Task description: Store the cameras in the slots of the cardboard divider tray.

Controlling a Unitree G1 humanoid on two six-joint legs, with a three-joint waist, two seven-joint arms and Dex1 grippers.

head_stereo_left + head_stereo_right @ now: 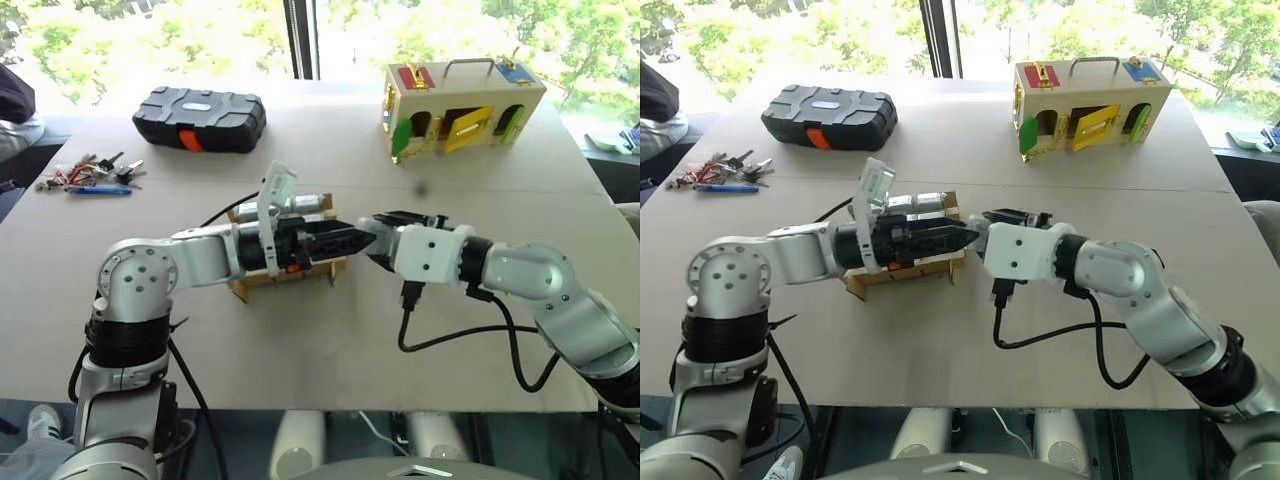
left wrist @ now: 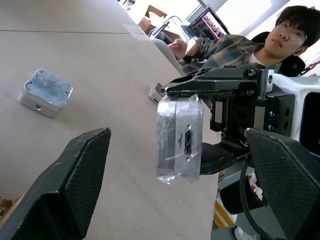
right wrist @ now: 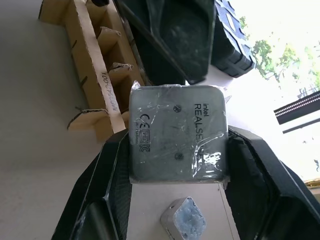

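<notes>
1. Silver-grey camera (image 3: 177, 137) in clear plastic wrap, clamped between both fingers of the right gripper (image 2: 200, 127); printed face reads "intel REALSE…", rest cut off by wrap glare, plus CE-type marks at one edge
2. Cardboard divider tray (image 3: 95, 75) has handwritten digits on its side strip, looks like "100…", not fully legible
3. Left gripper (image 1: 350, 240) jaws wide apart, holding nothing; its tips sit just beside the held camera, which hangs in the gap between the two black fingers (image 2: 65, 185) in the left wrist view
4. Both grippers meet above mid-table, right at the tray's right end; the tray lies under the left forearm, with silver blocks in its back slots (image 1: 920, 203)
5. Loose camera (image 2: 46, 92) lies flat on bare table, well apart from the tray
6. Table (image 1: 330, 360) open in front and to the right; black hard case (image 1: 200, 118) and keys (image 1: 90, 175) far left, wooden box (image 1: 460, 105) far right, all well clear of the arms
7. Person (image 2: 260, 42) seated past the table edge
</notes>
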